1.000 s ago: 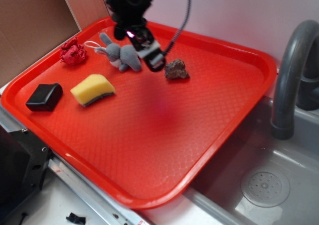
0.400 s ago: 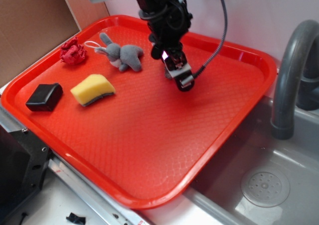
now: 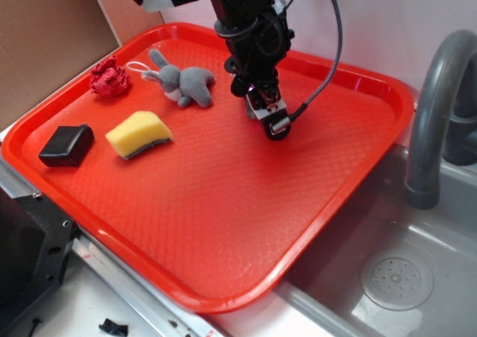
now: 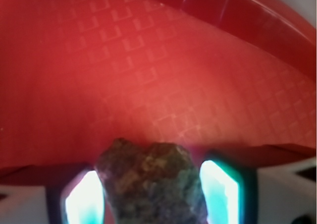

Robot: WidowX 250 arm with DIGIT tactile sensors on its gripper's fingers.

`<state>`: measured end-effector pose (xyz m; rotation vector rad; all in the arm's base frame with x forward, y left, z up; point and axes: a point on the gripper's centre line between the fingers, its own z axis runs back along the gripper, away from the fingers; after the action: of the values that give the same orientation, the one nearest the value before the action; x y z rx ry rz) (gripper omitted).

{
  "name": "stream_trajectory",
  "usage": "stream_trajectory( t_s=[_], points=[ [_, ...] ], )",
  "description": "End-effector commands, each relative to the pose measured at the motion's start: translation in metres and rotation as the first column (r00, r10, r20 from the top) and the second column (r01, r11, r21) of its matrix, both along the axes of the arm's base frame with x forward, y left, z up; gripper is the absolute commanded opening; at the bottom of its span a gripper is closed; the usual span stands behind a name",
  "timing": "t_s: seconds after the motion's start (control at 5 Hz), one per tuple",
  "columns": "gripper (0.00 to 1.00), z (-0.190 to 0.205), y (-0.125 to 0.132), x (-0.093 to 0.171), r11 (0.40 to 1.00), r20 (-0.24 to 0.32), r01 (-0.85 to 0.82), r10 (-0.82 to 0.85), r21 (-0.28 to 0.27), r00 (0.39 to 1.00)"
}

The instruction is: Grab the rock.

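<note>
Shifted right from the plush, our black gripper (image 4: 151, 194) now brackets the lumpy brown rock (image 4: 151, 182), jaws open, ready to pinch.

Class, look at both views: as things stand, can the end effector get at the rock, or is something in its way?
Probably yes. In the wrist view the rock already sits between the two fingers of the end effector, with a narrow gap on each side and nothing between them. The grey plush rabbit and yellow sponge lie well aside.
</note>
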<state>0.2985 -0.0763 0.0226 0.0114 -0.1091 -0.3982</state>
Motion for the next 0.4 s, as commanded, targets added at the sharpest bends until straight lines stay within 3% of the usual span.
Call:
stream_trajectory(
  t_s=[0.0,0.2],
  points=[
    [0.0,0.074,0.01,-0.017,0.959,-0.081,-0.266,0.275,0.098,0.958],
    [0.0,0.118,0.017,-0.046,0.909,-0.104,-0.416,0.417,0.028,0.903]
  ],
)
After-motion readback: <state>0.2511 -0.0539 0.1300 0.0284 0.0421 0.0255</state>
